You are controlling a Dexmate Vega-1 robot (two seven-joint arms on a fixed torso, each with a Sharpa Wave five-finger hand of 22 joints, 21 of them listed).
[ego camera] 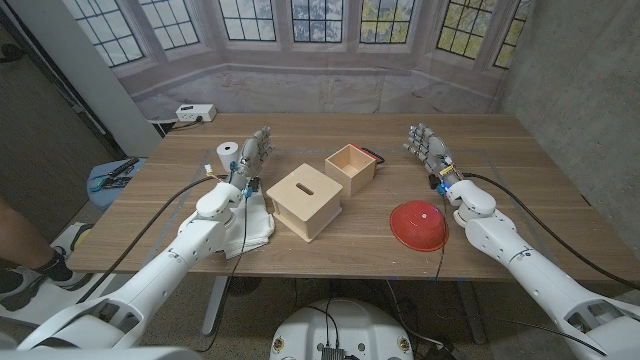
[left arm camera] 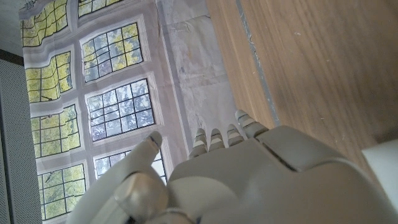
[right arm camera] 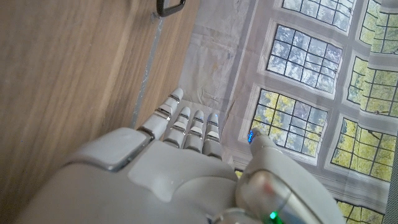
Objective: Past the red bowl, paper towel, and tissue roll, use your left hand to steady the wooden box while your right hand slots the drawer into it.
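Note:
A wooden box point(ego camera: 305, 199) with a slot in its top sits mid-table. Just behind and to its right lies the open wooden drawer point(ego camera: 351, 167). My left hand point(ego camera: 254, 154) stands raised to the left of the box, fingers apart and up, holding nothing; its back point(left arm camera: 249, 180) fills the left wrist view's lower part. My right hand point(ego camera: 427, 146) is raised to the right of the drawer, fingers apart, empty, and its back point(right arm camera: 180, 168) appears in the right wrist view. The red bowl point(ego camera: 418, 225) lies upside down at front right. A white paper towel point(ego camera: 251, 226) lies under my left forearm. The tissue roll point(ego camera: 227, 153) stands far left.
A black and red object point(ego camera: 374, 155) lies behind the drawer. A white device point(ego camera: 195, 113) sits at the back left corner of the table. A person's leg point(ego camera: 20, 240) is at the left edge. Bare wood spans the far right of the table point(ego camera: 520, 170).

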